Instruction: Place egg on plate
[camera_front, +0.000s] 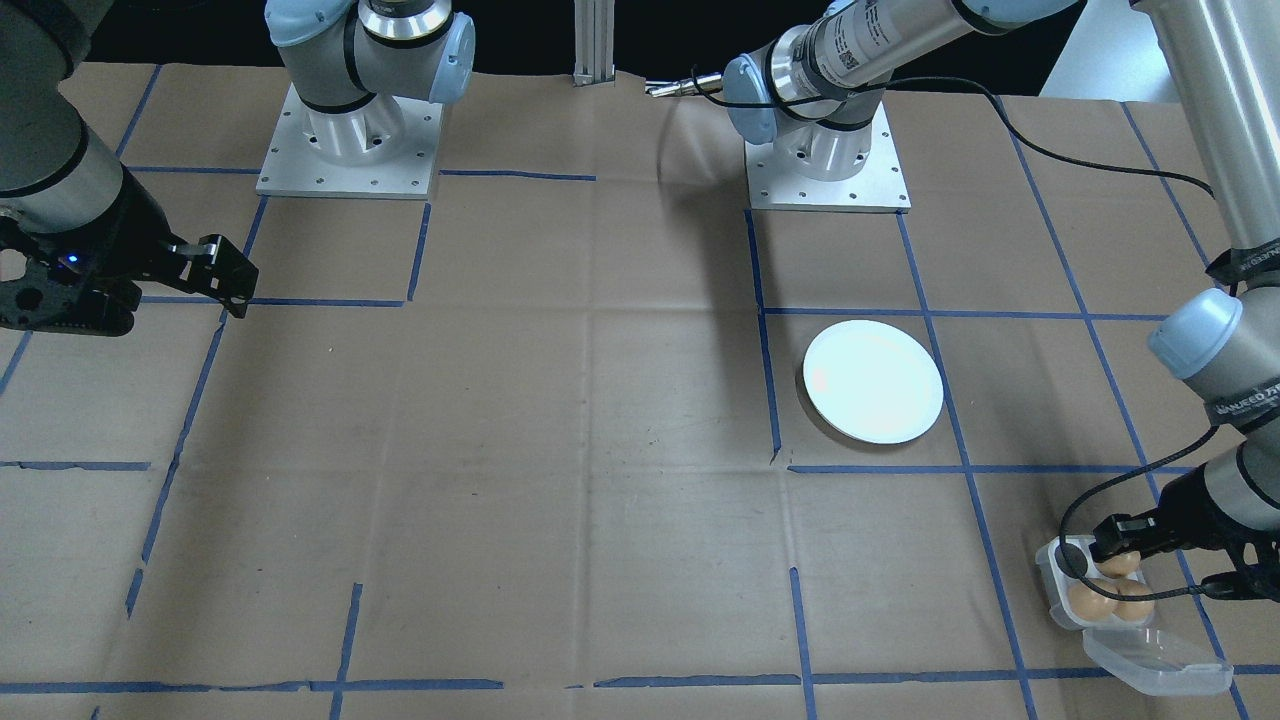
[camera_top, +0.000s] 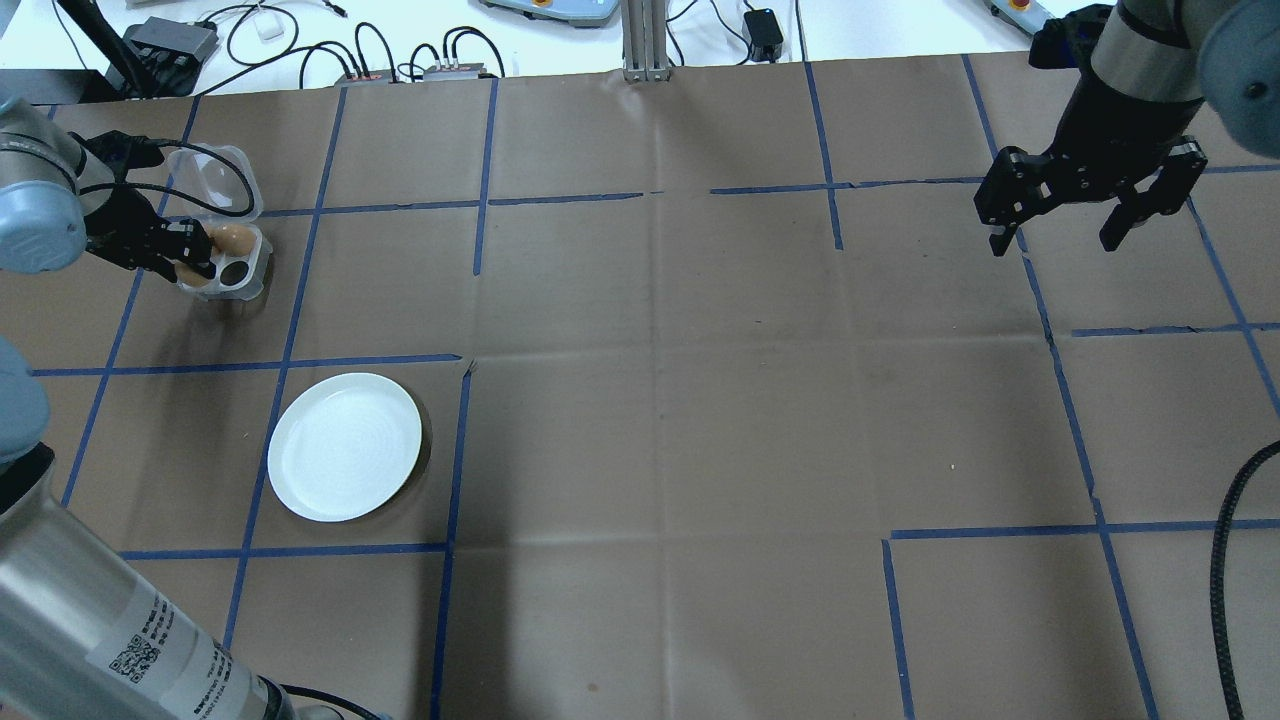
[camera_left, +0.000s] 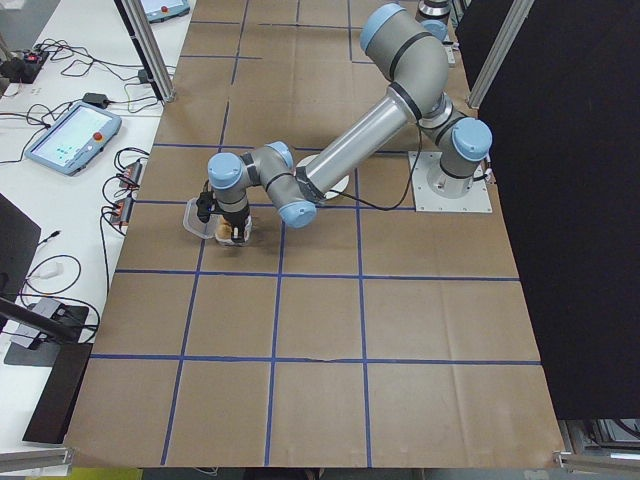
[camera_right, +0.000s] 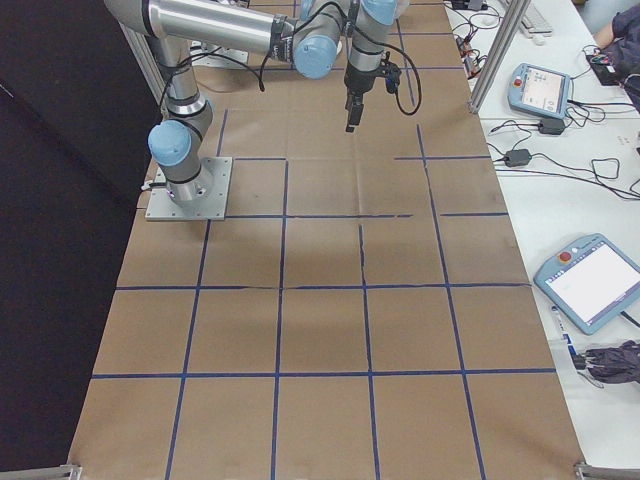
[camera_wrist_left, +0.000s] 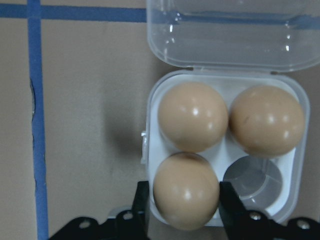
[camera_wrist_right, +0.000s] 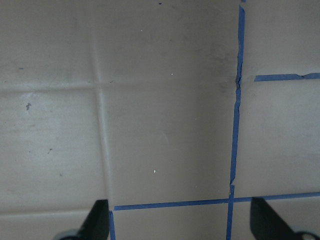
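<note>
Brown egg (camera_wrist_left: 186, 190) sitting in near-left cup of white four-cup egg tray (camera_wrist_left: 287, 150), left gripper (camera_wrist_left: 185, 205) fingers (camera_wrist_left: 141, 202) straddling it, pressed on both sides. Two more eggs (camera_wrist_left: 192, 116) in far cups, fourth cup bare. Clear lid (camera_wrist_left: 230, 32) hinged open, lying flat. Tray near far-left corner of table (camera_top: 700, 400), seen from overhead. White plate (camera_top: 345, 445) bare, well apart from tray, nearer robot on left side. Right gripper (camera_top: 1060, 225) spread wide, gripping nothing, hovering over far-right area of table.
</note>
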